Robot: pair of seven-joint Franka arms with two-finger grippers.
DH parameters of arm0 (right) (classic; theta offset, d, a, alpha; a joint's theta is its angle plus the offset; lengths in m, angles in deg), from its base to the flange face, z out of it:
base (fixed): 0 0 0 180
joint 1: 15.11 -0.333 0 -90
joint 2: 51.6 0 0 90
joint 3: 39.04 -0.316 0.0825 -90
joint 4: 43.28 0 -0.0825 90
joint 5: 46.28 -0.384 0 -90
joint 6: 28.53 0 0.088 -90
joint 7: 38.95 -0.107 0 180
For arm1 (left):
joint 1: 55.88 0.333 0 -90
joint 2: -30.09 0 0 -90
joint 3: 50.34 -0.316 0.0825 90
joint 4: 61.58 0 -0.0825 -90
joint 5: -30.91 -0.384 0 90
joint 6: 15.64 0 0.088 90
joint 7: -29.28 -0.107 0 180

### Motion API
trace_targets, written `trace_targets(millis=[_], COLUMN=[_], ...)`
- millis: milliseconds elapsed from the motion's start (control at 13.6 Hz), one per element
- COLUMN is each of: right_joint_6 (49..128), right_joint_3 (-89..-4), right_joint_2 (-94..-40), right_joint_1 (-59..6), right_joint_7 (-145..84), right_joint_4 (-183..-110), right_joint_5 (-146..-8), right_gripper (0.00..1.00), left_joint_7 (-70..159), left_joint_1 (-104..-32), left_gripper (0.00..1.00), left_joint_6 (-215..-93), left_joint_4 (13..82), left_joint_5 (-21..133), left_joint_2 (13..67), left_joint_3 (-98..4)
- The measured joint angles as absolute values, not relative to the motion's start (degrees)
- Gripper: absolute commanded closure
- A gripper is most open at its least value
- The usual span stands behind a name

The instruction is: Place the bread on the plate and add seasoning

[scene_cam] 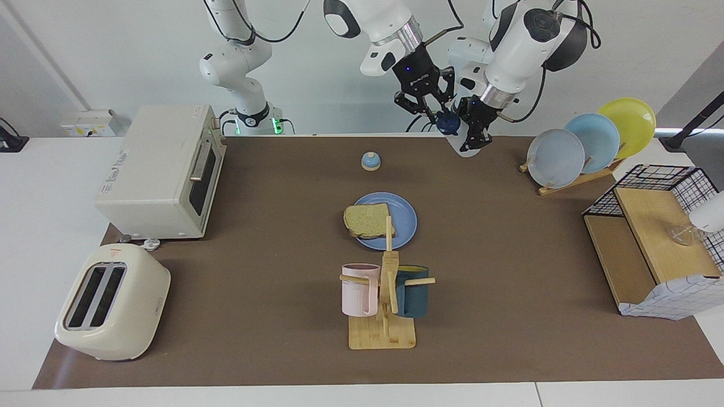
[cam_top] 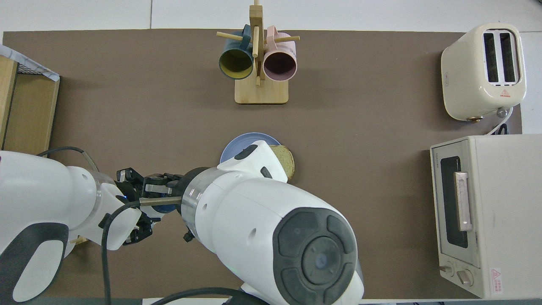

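In the overhead view the right arm's bulk hides most of the plate [cam_top: 237,146] and half the bread [cam_top: 287,160], the seasoning [scene_cam: 451,124] shows only its cap at upper centre of the facing view, and the basket [scene_cam: 656,192] is cut off.

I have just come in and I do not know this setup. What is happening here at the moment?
The bread already lies on the plate. Both arms are raised near the robots' edge of the table. The left gripper holds the seasoning in the air, and the right gripper is at its dark cap. No seasoning is over the bread yet.
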State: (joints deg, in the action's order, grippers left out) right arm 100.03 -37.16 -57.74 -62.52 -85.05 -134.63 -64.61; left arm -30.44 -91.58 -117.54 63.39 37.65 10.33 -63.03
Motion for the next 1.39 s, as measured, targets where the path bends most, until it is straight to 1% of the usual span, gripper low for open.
trace_targets(millis=[734,954,1101,1394], right_joint_6=[99.22,99.13,99.13,99.13], right_joint_3=[-37.08,-37.08,-37.08,-37.09], right_joint_2=[-57.66,-57.67,-57.69,-57.71], right_joint_1=[-62.47,-62.47,-62.48,-62.50], right_joint_7=[-85.05,-85.05,-85.05,-85.05], right_joint_4=[-134.18,-134.25,-134.28,-134.43], right_joint_5=[-64.54,-64.45,-64.43,-64.42], right_gripper=[0.71,0.73,0.76,0.76], left_joint_7=[-29.81,-29.71,-29.69,-29.63], left_joint_1=[-91.58,-91.58,-91.58,-91.56], left_gripper=[1.00,1.00,1.00,1.00], left_joint_6=[-117.88,-117.91,-117.92,-117.96], left_joint_4=[63.40,63.40,63.40,63.40], left_joint_5=[37.65,37.65,37.65,37.65], left_joint_2=[10.32,10.32,10.32,10.32], left_joint_3=[-63.03,-63.03,-63.03,-63.03])
